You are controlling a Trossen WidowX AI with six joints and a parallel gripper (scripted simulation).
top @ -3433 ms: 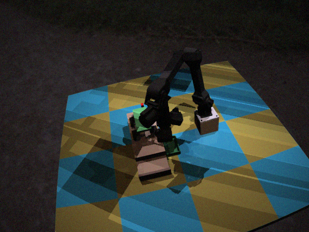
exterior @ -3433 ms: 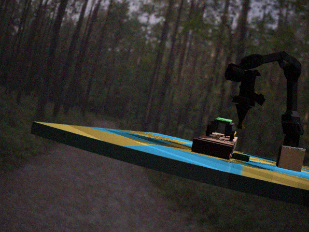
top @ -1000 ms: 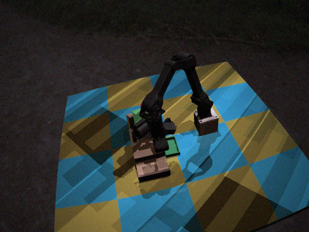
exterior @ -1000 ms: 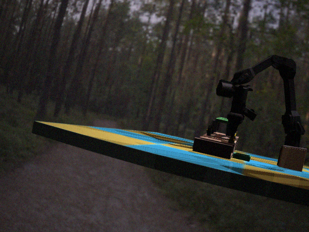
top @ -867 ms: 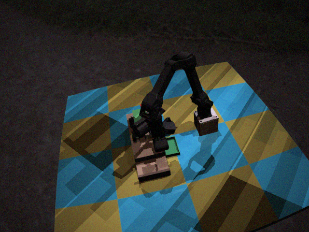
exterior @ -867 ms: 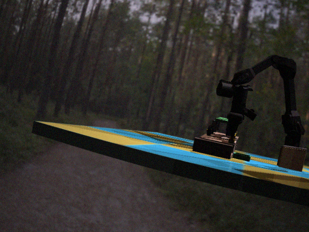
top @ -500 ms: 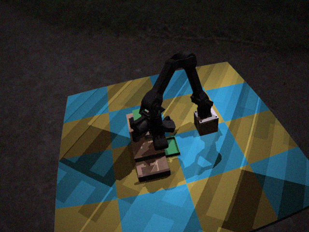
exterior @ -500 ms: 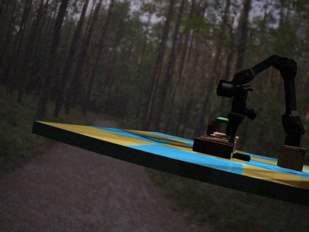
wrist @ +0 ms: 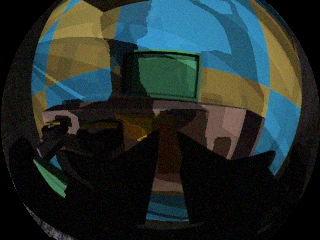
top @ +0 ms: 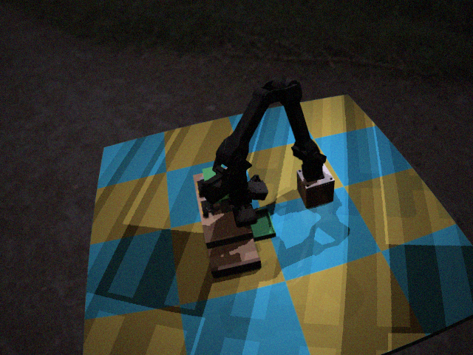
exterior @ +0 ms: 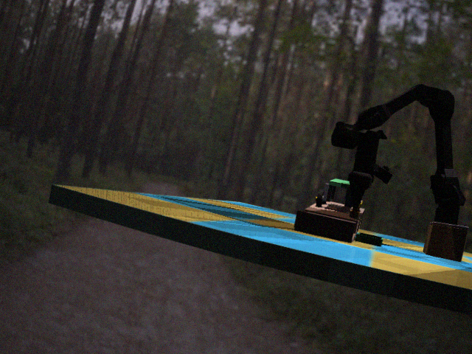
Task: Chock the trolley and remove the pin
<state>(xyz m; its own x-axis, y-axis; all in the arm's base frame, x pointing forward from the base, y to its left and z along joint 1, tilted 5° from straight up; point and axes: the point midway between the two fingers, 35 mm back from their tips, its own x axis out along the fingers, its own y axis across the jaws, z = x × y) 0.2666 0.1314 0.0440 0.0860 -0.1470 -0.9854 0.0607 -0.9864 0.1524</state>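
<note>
The trolley with a green top [top: 208,174] [exterior: 339,181] [wrist: 50,177] and dark wheels stands on the ramp [top: 223,231] [exterior: 324,228] [wrist: 226,127], partly hidden by the arm. My gripper [top: 244,222] [exterior: 355,214] [wrist: 166,135] points down, low over the ramp on the trolley's downhill side. It is shut on the chock's orange handle. The yellow chock [wrist: 134,127] shows in the wrist view close beside a dark wheel shape; whether they touch cannot be told. The green tray [top: 263,225] [exterior: 368,239] [wrist: 170,77] lies beside the ramp. The red-headed stop pin is not visible.
The arm's base block [top: 316,192] [exterior: 445,242] stands beyond the tray. A lower step [top: 234,257] adjoins the ramp's downhill end. The checkered table top [top: 328,298] [exterior: 304,243] carries strong shadows, and the scene is dim.
</note>
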